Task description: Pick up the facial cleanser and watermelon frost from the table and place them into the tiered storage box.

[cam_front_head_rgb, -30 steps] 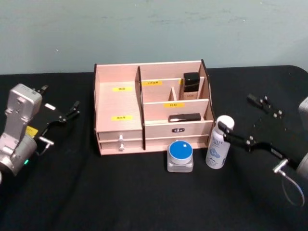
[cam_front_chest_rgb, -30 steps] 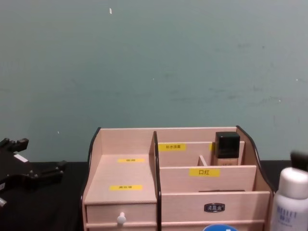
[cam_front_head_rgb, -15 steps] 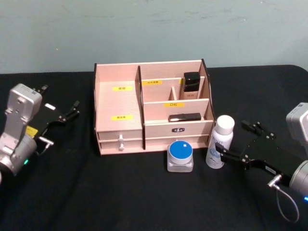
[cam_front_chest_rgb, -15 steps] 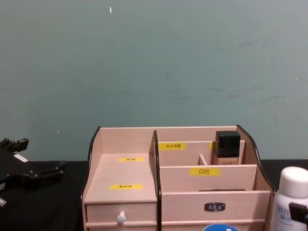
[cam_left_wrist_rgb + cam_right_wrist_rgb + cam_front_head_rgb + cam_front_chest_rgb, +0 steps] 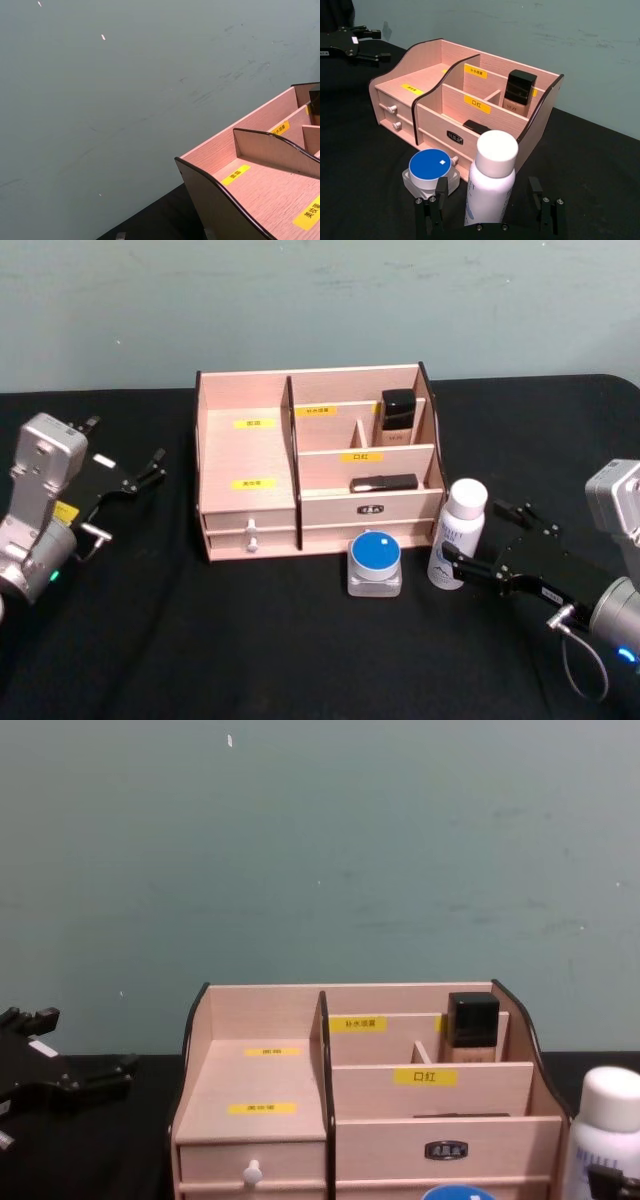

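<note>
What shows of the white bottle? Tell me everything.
The white bottle is a tall cylinder, plastic by its look, with a rounded white cap, blue lettering and a pale blue mountain picture on its side. It stands upright on the black table, by the front right corner of the wooden organiser, right of the blue-lidded jar and apart from it. The right gripper brackets it with open fingers, one on each side, neither visibly touching it.

We see the tiered storage box [image 5: 222,475] as pale, matt, grained wood and the desk [image 5: 250,640] as matt black cloth. The facial cleanser [image 5: 458,540] looks like smooth white plastic, the watermelon frost [image 5: 375,562] like frosted, translucent plastic.
</note>
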Controlling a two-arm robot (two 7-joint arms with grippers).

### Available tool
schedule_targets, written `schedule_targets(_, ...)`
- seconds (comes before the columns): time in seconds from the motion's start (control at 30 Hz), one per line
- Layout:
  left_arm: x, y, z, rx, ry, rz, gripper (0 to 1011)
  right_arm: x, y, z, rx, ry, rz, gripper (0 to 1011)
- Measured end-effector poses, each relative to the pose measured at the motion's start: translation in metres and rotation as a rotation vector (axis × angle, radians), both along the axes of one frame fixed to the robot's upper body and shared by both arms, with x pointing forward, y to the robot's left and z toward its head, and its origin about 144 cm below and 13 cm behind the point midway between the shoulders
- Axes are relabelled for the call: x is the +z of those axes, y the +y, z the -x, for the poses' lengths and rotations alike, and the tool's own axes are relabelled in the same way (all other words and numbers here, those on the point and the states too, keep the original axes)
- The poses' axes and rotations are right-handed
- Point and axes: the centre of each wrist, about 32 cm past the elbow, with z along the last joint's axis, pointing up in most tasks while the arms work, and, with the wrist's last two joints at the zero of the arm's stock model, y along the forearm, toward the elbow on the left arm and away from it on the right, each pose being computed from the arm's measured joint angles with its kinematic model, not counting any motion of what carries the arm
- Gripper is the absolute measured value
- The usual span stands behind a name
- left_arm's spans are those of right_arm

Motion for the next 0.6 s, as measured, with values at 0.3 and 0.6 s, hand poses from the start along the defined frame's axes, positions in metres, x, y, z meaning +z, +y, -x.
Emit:
schedule_targets(0.3,0.000,0.000,0.000,0.000,0.000,0.000,1010,-0.006,0.001,-0.011,0.003,0.002,-0.011,1002)
schedule_targets(0.6,0.000,0.000,0.000,0.000,0.000,0.000,1009,-0.009,0.003,-0.019,0.011,0.001,-0.018,1002)
